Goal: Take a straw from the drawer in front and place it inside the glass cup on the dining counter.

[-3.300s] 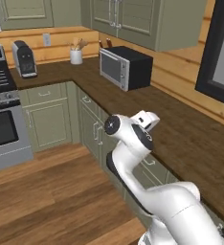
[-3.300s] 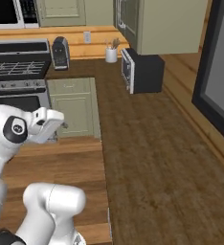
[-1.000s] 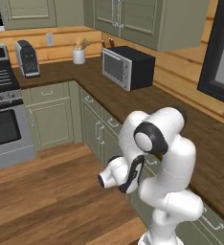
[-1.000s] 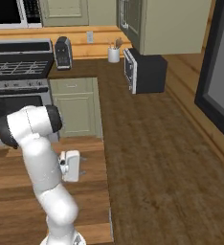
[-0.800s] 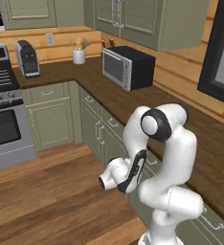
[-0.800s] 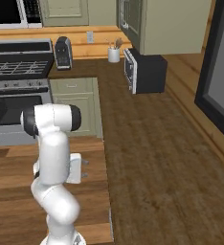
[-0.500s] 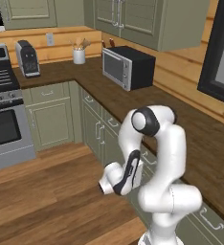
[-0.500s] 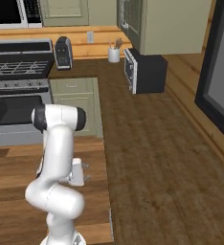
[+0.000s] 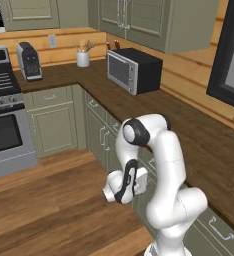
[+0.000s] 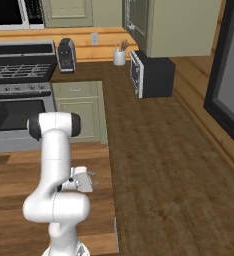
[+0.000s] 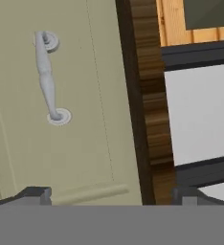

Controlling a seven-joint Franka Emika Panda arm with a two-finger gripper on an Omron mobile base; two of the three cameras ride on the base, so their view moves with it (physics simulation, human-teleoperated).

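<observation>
Drawer (image 11: 56, 105) front, sage green with a flat panel, takes up the left side of the hand view, closed, and a silver bar handle (image 11: 48, 79) is fixed across it on two round mounts. The view is rolled, so the handle runs up and down the picture. The gripper (image 11: 111, 194) faces this panel with its two dark fingertips (image 11: 35, 193) set wide apart at the bottom edge, nothing between them; the handle lies ahead of the left tip, not touched. Right of the panel runs the dark wood edge of the countertop (image 11: 150, 95). In the left base view the white arm (image 9: 159, 165) folds down from its shoulder so the hand hangs low, just beside the row of sage cabinets (image 9: 101, 132) under the counter. Farther along that counter sit a black microwave (image 9: 134, 70), a white crock of wooden tools (image 9: 82, 57) and a coffee maker (image 9: 29, 61).
</observation>
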